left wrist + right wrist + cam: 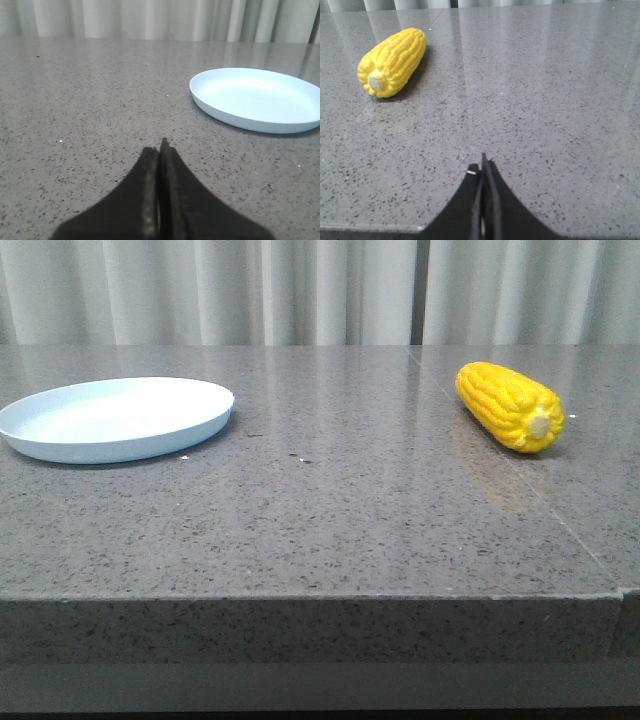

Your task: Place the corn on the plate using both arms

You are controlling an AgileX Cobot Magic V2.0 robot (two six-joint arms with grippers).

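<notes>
Lying apart, corn (510, 405), plate (115, 418) edge cropped, left tool (161, 150), right tool (483, 165) clenched empty

In the front view, the plate (115, 418) is clipped at its left rim by the picture's edge, and neither arm is seen at all. The far side of the corn (508, 405) is hidden behind its own bulk. In the left wrist view, only the dark tips of the left pincer (160, 150) are shown, blurred, with the rest cut off below. The same is met with the right pincer (483, 167). The worktop (330, 500) is cropped on both sides.
</notes>
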